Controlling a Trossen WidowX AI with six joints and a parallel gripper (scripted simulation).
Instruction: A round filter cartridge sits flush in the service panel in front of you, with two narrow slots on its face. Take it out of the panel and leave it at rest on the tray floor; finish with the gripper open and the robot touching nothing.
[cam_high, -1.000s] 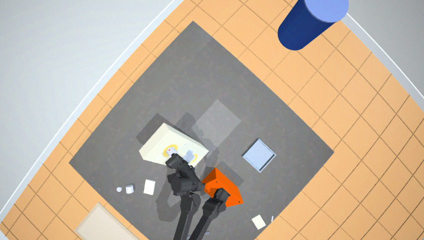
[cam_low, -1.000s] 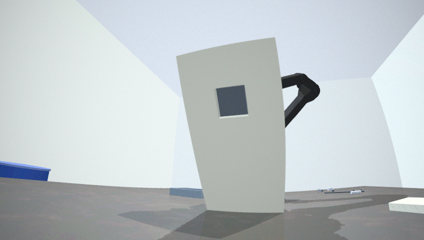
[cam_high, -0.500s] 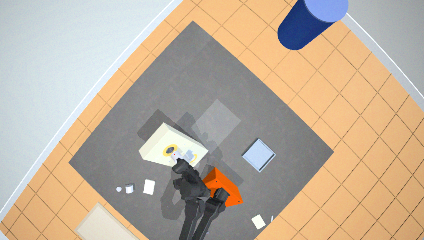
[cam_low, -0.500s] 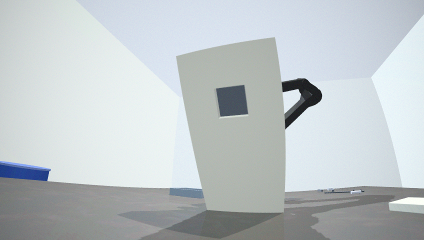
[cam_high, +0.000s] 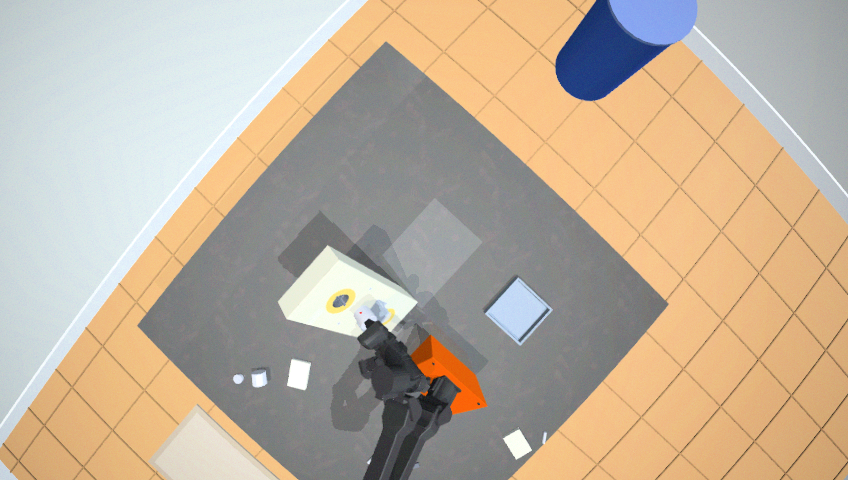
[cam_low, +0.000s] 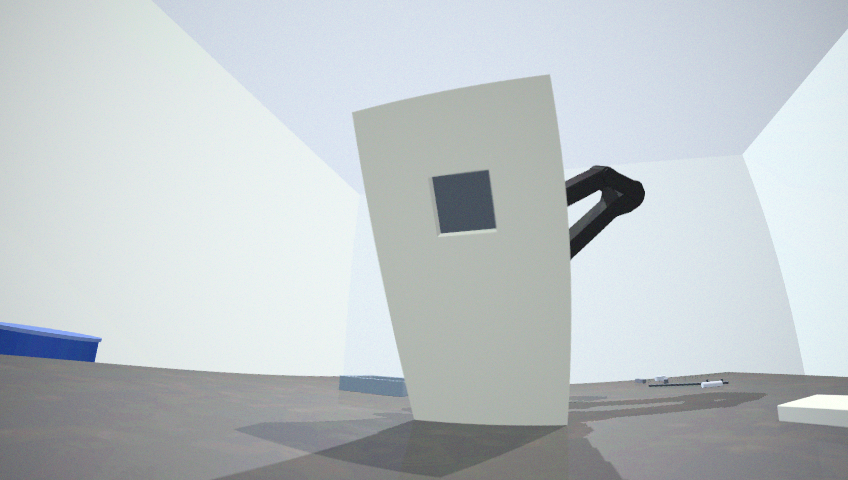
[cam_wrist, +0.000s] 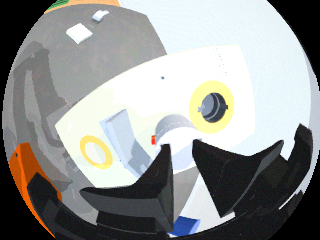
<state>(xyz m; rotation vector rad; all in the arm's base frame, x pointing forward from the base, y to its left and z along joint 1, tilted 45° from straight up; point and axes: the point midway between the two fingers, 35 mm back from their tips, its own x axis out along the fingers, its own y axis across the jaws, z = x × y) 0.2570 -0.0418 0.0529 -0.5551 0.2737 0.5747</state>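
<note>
The cream service panel (cam_high: 348, 297) stands on the grey mat; its back shows in the exterior view (cam_low: 476, 255). Its yellow-ringed socket (cam_high: 340, 300) is dark and empty, and it also shows in the wrist view (cam_wrist: 212, 107). My gripper (cam_high: 367, 324) is shut on the pale grey round cartridge (cam_high: 371, 311), which has a red dot, and holds it just off the panel face, to the right of the socket. In the wrist view the cartridge (cam_wrist: 175, 132) sits between my black fingers. The light blue tray (cam_high: 518, 310) lies on the mat to the right, apart from me.
An orange block (cam_high: 449, 374) sits beside my arm. White blocks (cam_high: 298, 374) (cam_high: 516, 443) and a small white cylinder (cam_high: 258, 377) lie on the mat. A beige board (cam_high: 202, 449) is at the lower left. A tall blue cylinder (cam_high: 618, 41) stands far back right.
</note>
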